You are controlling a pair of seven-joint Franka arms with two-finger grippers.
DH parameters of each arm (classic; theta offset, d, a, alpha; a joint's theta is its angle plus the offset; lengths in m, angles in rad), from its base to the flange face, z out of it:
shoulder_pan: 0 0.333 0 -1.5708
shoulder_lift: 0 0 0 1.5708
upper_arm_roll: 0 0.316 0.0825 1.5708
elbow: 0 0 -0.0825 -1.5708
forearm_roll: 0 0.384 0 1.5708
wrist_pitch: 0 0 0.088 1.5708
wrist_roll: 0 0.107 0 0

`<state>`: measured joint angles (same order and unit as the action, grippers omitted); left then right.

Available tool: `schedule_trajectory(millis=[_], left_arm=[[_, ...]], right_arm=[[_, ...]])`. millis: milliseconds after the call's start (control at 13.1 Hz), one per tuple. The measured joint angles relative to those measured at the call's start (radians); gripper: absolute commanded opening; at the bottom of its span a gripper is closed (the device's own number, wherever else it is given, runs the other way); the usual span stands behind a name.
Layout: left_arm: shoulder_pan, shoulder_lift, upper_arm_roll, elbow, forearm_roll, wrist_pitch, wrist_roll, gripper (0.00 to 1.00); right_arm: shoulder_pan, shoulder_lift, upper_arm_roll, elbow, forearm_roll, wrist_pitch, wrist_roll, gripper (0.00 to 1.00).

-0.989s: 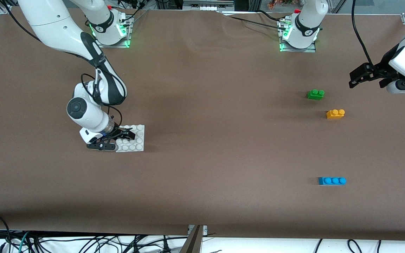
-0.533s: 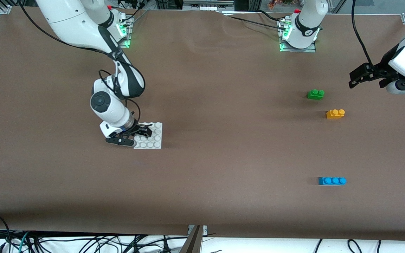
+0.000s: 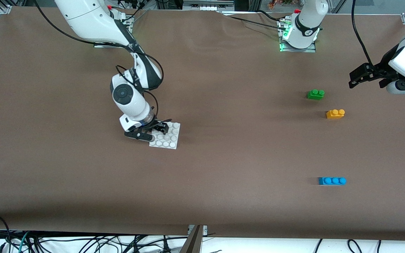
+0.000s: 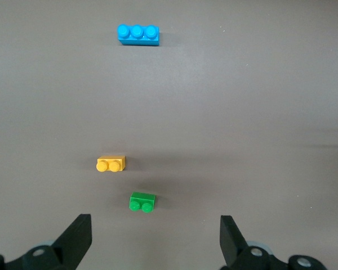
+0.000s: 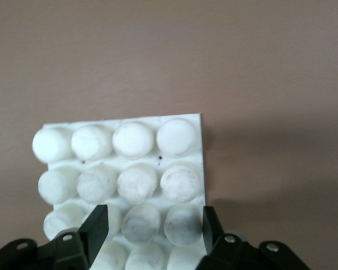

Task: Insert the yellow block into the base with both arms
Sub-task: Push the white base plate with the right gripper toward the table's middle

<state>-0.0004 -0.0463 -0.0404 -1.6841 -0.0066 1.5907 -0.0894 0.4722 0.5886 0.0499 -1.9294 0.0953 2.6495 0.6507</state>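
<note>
Brown table cloth carries the base [image 3: 166, 137], which the right gripper [image 3: 152, 130], clamped on its edge, has dragged toward mid-table from the right arm's end, while the left gripper [image 3: 359, 78] waits spread above empty cloth, the yellow block [image 3: 335, 114] untouched.

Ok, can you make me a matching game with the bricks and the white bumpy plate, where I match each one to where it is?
Things:
1. yellow block
2. green brick
3. blue brick
4. base

Places:
A. nearest to the front camera
B. gripped by the right gripper
C. between the green and blue bricks
D. nearest the open, waiting left gripper

Pairs: 1-C, 2-D, 3-A, 4-B
</note>
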Motion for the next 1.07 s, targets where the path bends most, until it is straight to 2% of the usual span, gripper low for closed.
schedule_trajectory(millis=[228,457,685,1065], left_arm=[[0.0,0.0,0.0,0.0,0.0,0.0,0.0,1.0],[0.0,0.0,0.0,0.0,0.0,0.0,0.0,1.0],[0.0,0.0,0.0,0.0,0.0,0.0,0.0,1.0],[0.0,0.001,0.0,0.0,0.0,0.0,0.0,1.0]], right_arm=[[0.028,0.035,0.0,0.031,0.0,0.028,0.02,0.75],[0.028,0.042,-0.001,0.032,0.0,0.059,0.02,0.66],[0.054,0.047,-0.008,0.033,-0.001,0.086,0.02,0.62],[0.209,0.054,-0.091,0.037,0.0,0.119,0.091,0.61]])
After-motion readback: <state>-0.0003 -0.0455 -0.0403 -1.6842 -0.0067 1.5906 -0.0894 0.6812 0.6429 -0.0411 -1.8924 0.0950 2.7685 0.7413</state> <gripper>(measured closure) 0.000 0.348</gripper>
